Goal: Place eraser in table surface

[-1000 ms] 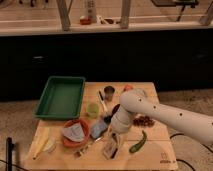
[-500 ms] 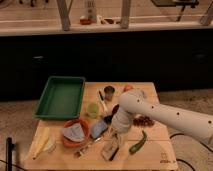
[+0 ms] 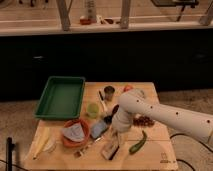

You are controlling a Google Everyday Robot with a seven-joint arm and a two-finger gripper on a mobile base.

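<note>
The eraser (image 3: 110,150), a small tan block with a dark layer, is held in my gripper above the pale wooden table surface (image 3: 155,150) near the front edge. My gripper (image 3: 116,138) hangs from the white arm (image 3: 165,116), which reaches in from the right. It is directly above the eraser and holding it. The arm's end hides the spot where gripper and eraser meet.
A green tray (image 3: 61,96) sits at the back left. An orange bowl (image 3: 75,134), a blue-grey pad (image 3: 98,129), a green cup (image 3: 93,110), a dark cup (image 3: 109,92), a green pepper (image 3: 138,143) and a dark red heap (image 3: 144,120) surround the gripper. A yellow item (image 3: 42,142) lies front left.
</note>
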